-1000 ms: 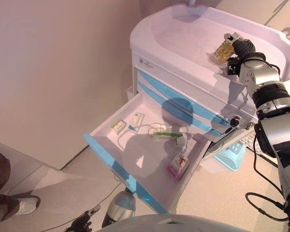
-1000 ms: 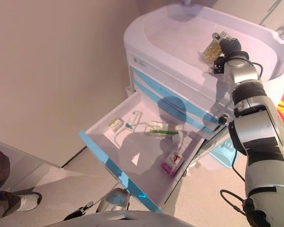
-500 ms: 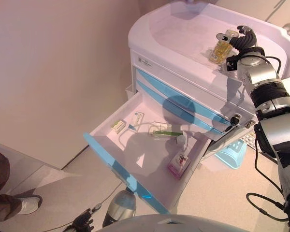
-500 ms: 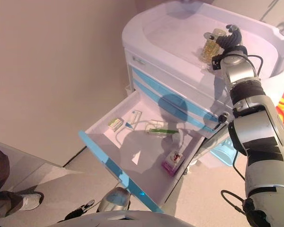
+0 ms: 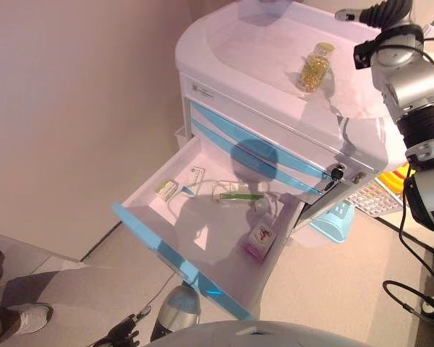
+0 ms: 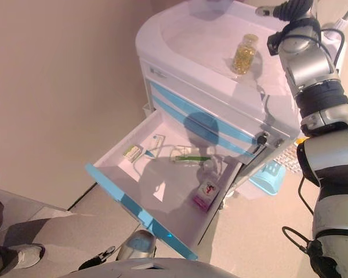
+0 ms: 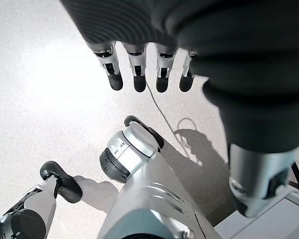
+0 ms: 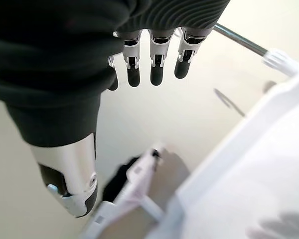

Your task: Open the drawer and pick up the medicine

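A clear medicine bottle point(image 5: 312, 67) of yellow capsules stands upright on the white cart's top point(image 5: 246, 50). My right hand point(image 5: 382, 11) is open and empty, raised above the cart's back right corner, apart from the bottle; its straight fingers point(image 8: 157, 64) show in the right wrist view. The bottom drawer point(image 5: 166, 249) with a blue front is pulled open. In it lie a pink box point(image 5: 258, 239), two small boxes point(image 5: 166, 189) and a clear packet with a green item point(image 5: 235, 194). My left hand point(image 7: 139, 74) hangs open near the floor.
A light blue basket point(image 5: 336, 217) stands on the floor to the right of the cart. A person's shoe point(image 5: 22, 316) shows at the lower left. A wall runs along the left of the cart.
My right hand has let go of the bottle and moved up and to the right. The bottle now stands alone on the cart top. The camera has shifted.
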Motion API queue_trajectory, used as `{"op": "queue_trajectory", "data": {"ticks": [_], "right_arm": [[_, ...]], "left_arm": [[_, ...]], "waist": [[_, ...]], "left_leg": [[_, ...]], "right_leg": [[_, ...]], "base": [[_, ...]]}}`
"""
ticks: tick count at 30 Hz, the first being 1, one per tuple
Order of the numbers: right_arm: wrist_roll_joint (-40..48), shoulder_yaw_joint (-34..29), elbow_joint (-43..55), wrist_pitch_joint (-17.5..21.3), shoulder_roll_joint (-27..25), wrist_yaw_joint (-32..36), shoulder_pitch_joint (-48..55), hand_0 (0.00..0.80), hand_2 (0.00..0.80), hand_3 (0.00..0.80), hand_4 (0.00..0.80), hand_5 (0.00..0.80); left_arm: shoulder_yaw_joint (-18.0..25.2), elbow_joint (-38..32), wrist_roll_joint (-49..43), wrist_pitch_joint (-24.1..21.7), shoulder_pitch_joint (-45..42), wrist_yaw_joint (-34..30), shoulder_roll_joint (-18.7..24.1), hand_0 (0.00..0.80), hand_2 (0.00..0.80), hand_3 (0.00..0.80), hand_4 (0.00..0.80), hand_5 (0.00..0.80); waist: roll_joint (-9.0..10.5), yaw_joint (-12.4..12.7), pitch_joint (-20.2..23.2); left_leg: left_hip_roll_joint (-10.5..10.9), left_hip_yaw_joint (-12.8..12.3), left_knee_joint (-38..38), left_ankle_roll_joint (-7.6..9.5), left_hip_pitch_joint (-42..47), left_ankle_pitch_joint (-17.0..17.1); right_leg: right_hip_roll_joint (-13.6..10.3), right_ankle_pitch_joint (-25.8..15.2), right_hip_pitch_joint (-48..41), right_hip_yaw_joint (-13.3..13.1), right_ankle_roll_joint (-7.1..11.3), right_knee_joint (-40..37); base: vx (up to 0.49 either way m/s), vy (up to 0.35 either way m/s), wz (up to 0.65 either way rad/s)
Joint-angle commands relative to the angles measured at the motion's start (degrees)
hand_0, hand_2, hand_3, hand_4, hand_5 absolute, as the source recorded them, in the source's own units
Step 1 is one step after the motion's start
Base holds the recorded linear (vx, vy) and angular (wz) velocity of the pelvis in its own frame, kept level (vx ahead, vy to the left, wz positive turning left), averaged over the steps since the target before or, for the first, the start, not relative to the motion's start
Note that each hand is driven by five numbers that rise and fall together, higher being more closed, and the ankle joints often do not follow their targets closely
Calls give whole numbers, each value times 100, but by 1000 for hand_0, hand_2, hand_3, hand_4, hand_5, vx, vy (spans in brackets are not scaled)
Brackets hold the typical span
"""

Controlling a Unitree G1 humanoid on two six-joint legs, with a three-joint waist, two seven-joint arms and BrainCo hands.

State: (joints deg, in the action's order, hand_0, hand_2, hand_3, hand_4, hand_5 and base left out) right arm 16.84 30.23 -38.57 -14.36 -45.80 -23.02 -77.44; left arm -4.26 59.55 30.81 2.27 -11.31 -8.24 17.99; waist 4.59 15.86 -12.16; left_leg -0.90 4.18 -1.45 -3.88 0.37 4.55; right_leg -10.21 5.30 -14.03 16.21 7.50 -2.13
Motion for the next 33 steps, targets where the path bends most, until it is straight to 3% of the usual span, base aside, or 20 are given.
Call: {"op": "queue_trajectory", "data": {"ticks": [1,8,10,14,20,26,33], "right_arm": [[44,584,508,316,-407,-259,-684,0,0,0,0,0],[449,284,1886,778,-470,-183,-497,0,0,0,0,0],[219,102,2583,1023,-370,-106,-209,0,0,0,0,0],[120,-245,3738,1150,-152,178,454,0,0,0,0,0],[392,-234,5357,1070,665,1477,1788,0,0,0,0,0],[698,207,6192,1250,1412,2824,3161,0,0,0,0,0],[893,796,6482,1203,1563,3812,4434,0,0,0,0,0]], "left_arm": [[-163,239,-237,-265,-264,-100,203,0,0,0,0,0],[-42,481,-338,-587,-160,-252,192,0,0,0,0,0],[11,522,-449,-707,-113,-258,165,0,0,0,0,0],[86,487,-574,-851,-29,-222,122,0,0,0,0,0],[-89,303,-1004,-989,302,26,44,0,0,0,0,0],[-420,243,-1586,-972,589,290,100,0,0,0,0,0],[-912,190,-2218,-1049,810,512,177,0,0,0,0,0]], "waist": [[40,14,453],[73,-190,563],[58,-270,613],[38,-396,670],[-79,-619,661],[-156,-836,635],[-254,-1132,582]], "left_leg": [[-96,51,-196,171,349,-679],[-139,-55,-103,151,380,-657],[-165,-106,-46,141,384,-622],[-192,-184,7,132,389,-609],[-233,-355,20,114,422,-653],[-295,-531,53,90,460,-673],[-327,-747,12,89,466,-705]], "right_leg": [[-349,-704,673,-48,83,375],[-310,-711,737,-162,73,345],[-291,-716,762,-197,70,328],[-259,-698,808,-273,58,315],[-196,-654,853,-486,0,299],[-147,-651,911,-678,-12,294],[-119,-637,1045,-902,13,349]], "base": [[-42,-46,-5],[-46,-43,-13],[-37,-49,-17],[-36,-54,-11],[-46,-36,-15],[-35,-30,-20],[-37,2,-17]]}}
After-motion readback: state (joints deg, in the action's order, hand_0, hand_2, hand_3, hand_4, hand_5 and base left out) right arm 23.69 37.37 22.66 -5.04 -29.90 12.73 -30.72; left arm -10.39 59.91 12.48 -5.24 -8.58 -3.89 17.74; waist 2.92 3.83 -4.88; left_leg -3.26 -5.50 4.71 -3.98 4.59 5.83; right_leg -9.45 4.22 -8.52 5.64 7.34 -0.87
